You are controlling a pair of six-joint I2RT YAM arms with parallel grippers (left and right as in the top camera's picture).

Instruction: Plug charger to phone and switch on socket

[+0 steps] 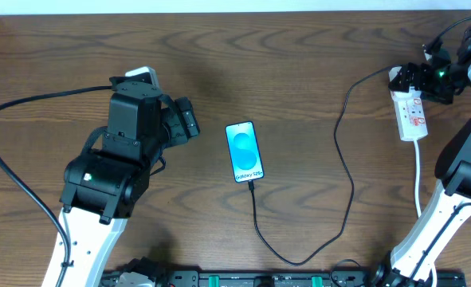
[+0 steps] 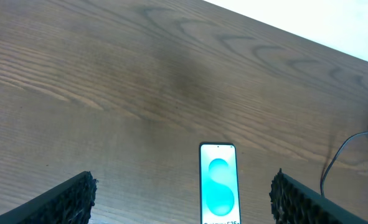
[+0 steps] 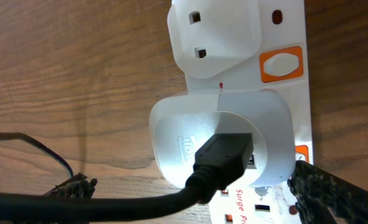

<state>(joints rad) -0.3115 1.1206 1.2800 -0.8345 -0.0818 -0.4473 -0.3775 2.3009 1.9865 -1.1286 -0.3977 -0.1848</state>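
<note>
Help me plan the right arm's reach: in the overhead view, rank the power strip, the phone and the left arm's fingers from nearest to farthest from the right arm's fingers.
1. Power strip: directly at the right arm's fingers, on the far right side.
2. Phone: in the middle, screen lit.
3. Left arm's fingers: just beyond the phone, on the left side.

We see a dark wood-grain tabletop (image 1: 299,64) carrying the phone (image 1: 244,151) face up near its middle, the charger (image 1: 253,204) looping as a thin black cable from the phone's lower edge toward the white socket (image 1: 411,112) at the right.
</note>
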